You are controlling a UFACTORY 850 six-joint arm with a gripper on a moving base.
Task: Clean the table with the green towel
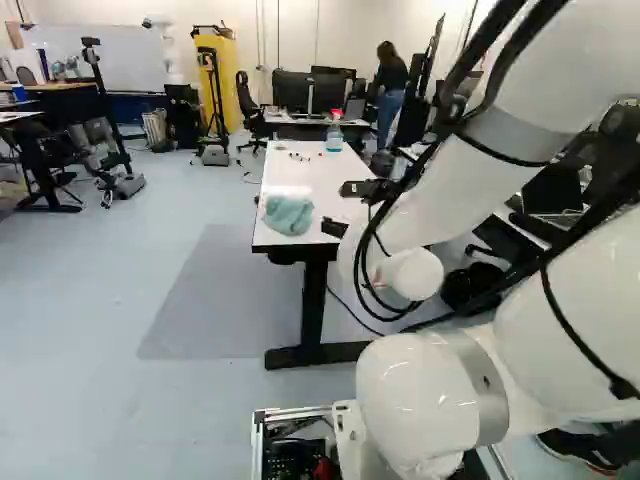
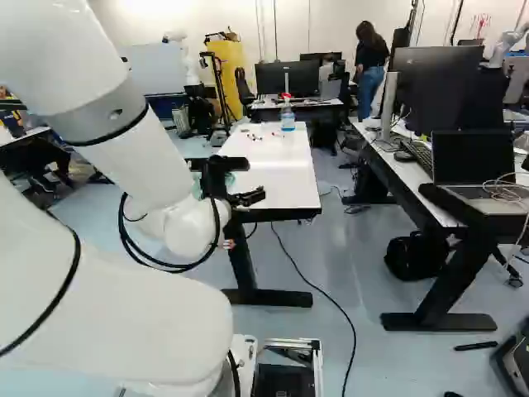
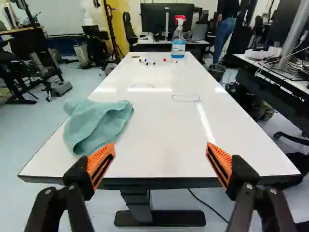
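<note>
Wrist view gives the relation that matters: the pale green, crumpled cloth towel lies ahead and to the left of the black 2-finger gripper, not in line with the gap. The jaws stand wide apart, with nothing between the 2 orange pads. The towel sits on the near part of the long white rectangular table, right by its left edge; whether any of it hangs over, I cannot tell. It is bunched, so its long axis is loose, but it seems to slant from near left to far right. The left pad is clearly the nearer of the 2, and the right pad is well apart from the cloth. I judge the step in hand to be the approach to the towel, with the wiping yet to start. The next move calls for a shift left and forward, then a descent over the thick middle of the bunch before closing. Going straight ahead would likely miss it, and coming in low could push it off the left edge. Farther on, 2 thin dark drawn outlines look like the marks to wipe.
</note>
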